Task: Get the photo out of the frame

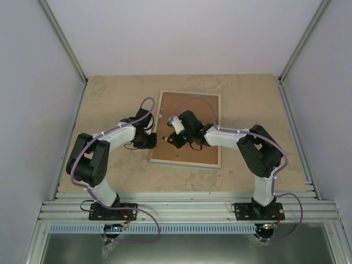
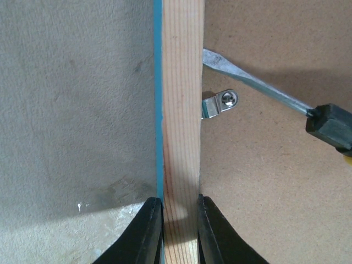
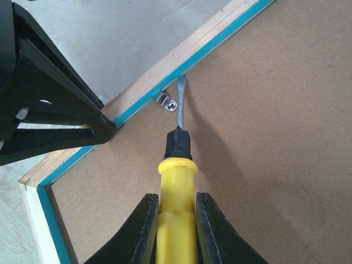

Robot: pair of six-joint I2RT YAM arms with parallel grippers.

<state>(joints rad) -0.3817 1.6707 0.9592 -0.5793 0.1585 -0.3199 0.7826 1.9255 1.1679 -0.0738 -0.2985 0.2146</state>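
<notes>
From where I stand, the left gripper (image 2: 179, 220) is closed on the 9 o'clock rail of the thin turquoise-edged, pale-wood rectangular picture frame (image 1: 187, 164). The frame lies face down at the centre of the beige speckled table (image 1: 110, 99), with its brown fibreboard back panel (image 1: 169, 102) up. Just inside that rail sits a small silver metal retaining tab (image 3: 167, 102) with the flat blade of a yellow-handled screwdriver (image 3: 177, 165) beside it, tip at the rail's inner edge, and the right gripper (image 3: 177, 206), reaching in from 3 o'clock, clamps the handle.
</notes>
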